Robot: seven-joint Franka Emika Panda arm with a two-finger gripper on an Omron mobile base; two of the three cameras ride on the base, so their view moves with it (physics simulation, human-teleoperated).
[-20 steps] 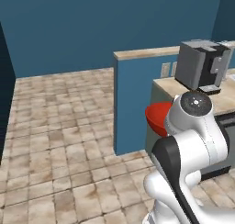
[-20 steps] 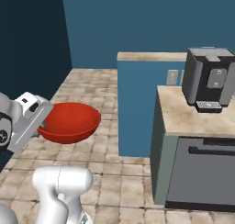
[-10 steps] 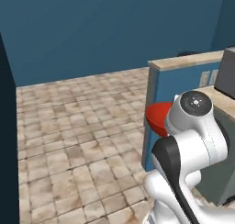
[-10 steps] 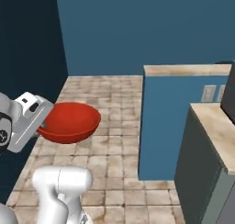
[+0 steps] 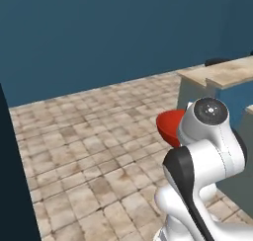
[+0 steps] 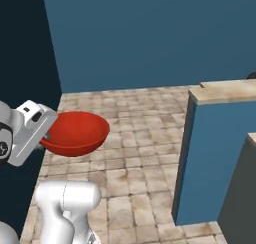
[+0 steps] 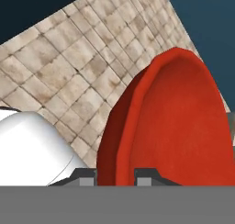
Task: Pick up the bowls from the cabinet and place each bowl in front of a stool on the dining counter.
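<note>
The glossy red bowl [image 6: 77,133] hangs in the air over the tiled floor, and my gripper [image 6: 48,137] is shut on its near rim. In the hand view the bowl [image 7: 174,126] stands on edge, its rim pinched between the two fingertips of the gripper [image 7: 114,176]. From the left base view only part of the bowl [image 5: 169,126] shows, behind my white arm. The dining counter [image 6: 225,91], a beige marble top over a plain panel, stands to the right, also seen as the dining counter [image 5: 225,73]. A dark rounded shape [image 5: 217,61], perhaps a stool, peeks up behind it. The cabinet is out of view.
Beige tiled floor [image 6: 140,118] stretches ahead to a dark blue wall [image 6: 150,33]. A very dark upright surface [image 6: 22,48] stands close on the left. A grey unit's edge [image 6: 242,198] rises at the lower right, beside the counter's panel.
The whole picture has swung: the base has turned, so the counter slid to the right and the coffee machine left the view. The bowl stays held in the same place relative to the arm.
</note>
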